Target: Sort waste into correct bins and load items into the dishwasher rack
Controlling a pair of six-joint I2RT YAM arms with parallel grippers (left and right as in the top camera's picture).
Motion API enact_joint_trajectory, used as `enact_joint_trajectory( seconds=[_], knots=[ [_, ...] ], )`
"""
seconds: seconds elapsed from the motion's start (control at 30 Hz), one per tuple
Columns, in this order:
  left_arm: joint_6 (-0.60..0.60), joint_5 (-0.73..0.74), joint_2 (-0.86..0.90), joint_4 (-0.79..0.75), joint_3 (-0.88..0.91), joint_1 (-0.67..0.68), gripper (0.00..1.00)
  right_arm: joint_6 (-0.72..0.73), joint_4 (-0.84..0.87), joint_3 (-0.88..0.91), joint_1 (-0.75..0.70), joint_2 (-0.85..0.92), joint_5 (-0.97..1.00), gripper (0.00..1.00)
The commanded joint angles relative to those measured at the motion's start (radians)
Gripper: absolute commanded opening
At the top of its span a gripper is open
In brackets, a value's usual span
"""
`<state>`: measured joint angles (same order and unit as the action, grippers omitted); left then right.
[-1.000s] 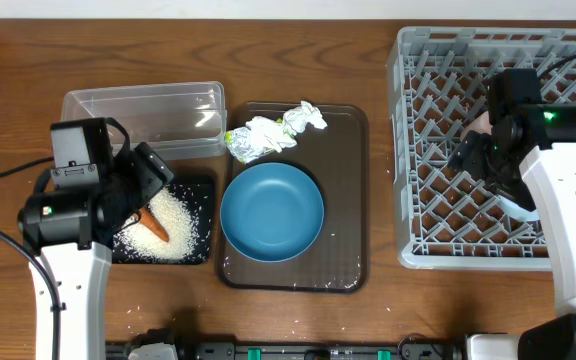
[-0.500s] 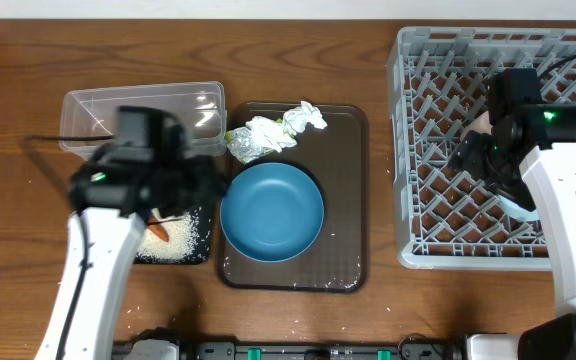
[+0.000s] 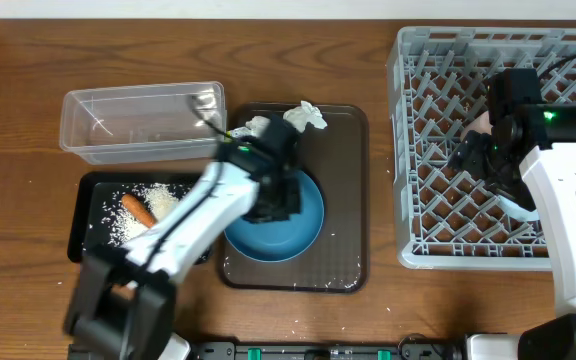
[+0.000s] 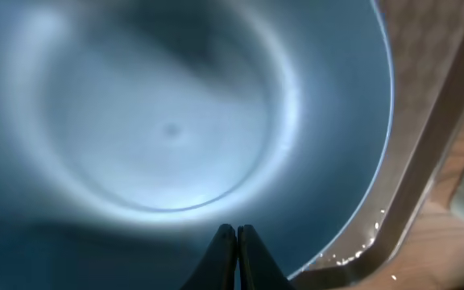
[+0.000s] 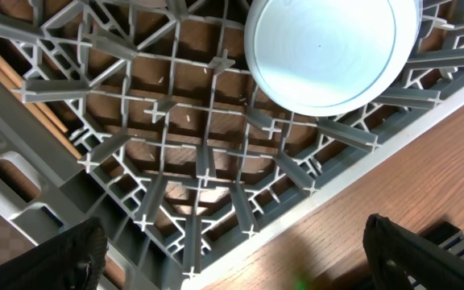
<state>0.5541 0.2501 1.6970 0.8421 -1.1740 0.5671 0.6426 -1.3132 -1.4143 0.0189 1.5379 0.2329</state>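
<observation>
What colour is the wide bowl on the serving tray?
Blue; the wide bowl shows best in the overhead view.

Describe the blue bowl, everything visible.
The bowl is wide, round and blue, smooth with a soft sheen, like plastic or glazed ceramic. It sits upright on the brown tray, towards its front, with the wrappers behind it. What shows of its inside looks empty. The left gripper hangs shut over the inside, holding nothing; whether it touches the bowl cannot be told. The arm hides part of the bowl from overhead.

L fingers closed, R fingers spread wide
</observation>
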Motion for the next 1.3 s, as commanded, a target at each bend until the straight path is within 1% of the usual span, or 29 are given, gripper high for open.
enact_joint_trajectory(
  seconds=[0.0,0.2,0.4,0.5,0.63,0.77,0.93,1.03,1.17,1.2,1.23,1.27],
  knots=[
    [0.053,-0.027,0.062,-0.024,-0.007,0.061,0.06,-0.004,0.000,-0.011,-0.005,-0.003,0.010,0.99],
    [0.107,-0.027,0.151,-0.078,-0.007,0.130,0.06,-0.004,0.000,-0.011,-0.005,-0.003,0.010,0.99],
    [0.137,-0.018,0.149,-0.095,-0.007,0.198,0.06,-0.004,0.000,-0.011,-0.005,-0.003,0.010,0.99],
    [0.140,0.040,0.149,-0.114,-0.007,0.239,0.05,-0.004,0.000,-0.011,-0.005,-0.003,0.010,0.99],
    [0.140,0.125,0.149,-0.177,-0.007,0.295,0.06,-0.004,0.000,-0.011,-0.005,-0.003,0.010,0.99],
    [0.140,0.095,0.133,-0.196,-0.014,0.312,0.06,-0.004,0.000,-0.011,-0.005,-0.003,0.010,0.99],
    [0.139,0.040,0.056,-0.159,-0.026,0.242,0.06,-0.004,0.000,-0.011,-0.005,-0.003,0.010,0.99],
    [0.137,-0.044,-0.022,-0.080,-0.036,0.167,0.06,-0.004,0.000,-0.011,-0.005,-0.003,0.010,0.99],
    [0.121,-0.131,-0.170,0.030,-0.037,0.033,0.07,-0.004,0.000,-0.011,-0.005,-0.003,0.010,0.99],
    [0.121,-0.150,-0.212,0.055,-0.037,-0.008,0.09,-0.004,0.000,-0.011,-0.005,-0.003,0.010,0.99],
    [0.121,-0.167,-0.253,0.077,-0.037,-0.051,0.16,-0.004,0.000,-0.011,-0.005,-0.003,0.010,0.99],
    [0.121,-0.185,-0.288,0.095,-0.037,-0.090,0.31,-0.004,0.000,-0.011,-0.005,-0.003,0.010,0.99]
  ],
)
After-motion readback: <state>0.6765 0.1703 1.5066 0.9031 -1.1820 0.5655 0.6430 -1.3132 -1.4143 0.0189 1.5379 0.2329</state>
